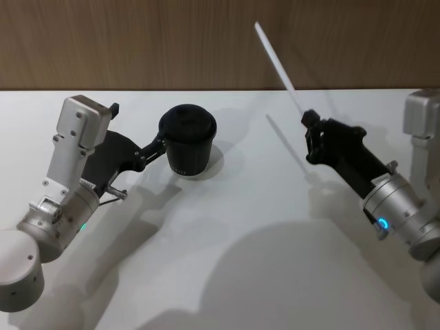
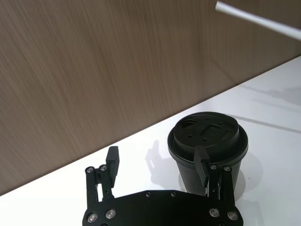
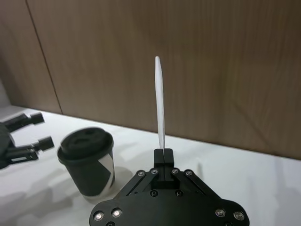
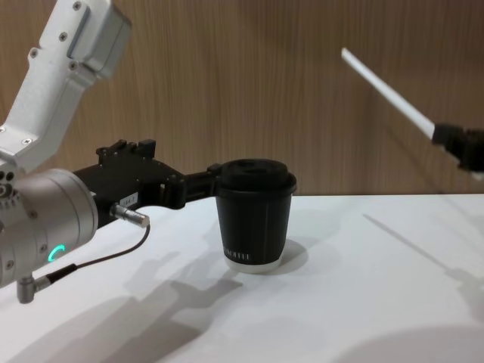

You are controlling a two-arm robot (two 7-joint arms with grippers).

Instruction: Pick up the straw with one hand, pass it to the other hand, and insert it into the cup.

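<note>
Chest view crops right tool [image 4: 446, 139] (seemingly clamped) holding straw [image 4: 386, 87].

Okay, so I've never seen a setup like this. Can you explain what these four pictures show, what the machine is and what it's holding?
It is a robot with two arms, each ending in a two-finger end effector. One picture looks down from its head, one looks across the table from its chest, and the other two come from cameras on its wrists. On the white table stands a black cup with a lid. The left end effector sits beside the cup with its fingers open, holding nothing. The right end effector is shut on a thin white straw, which it holds up in the air at a slant, in front of the wooden wall.
</note>
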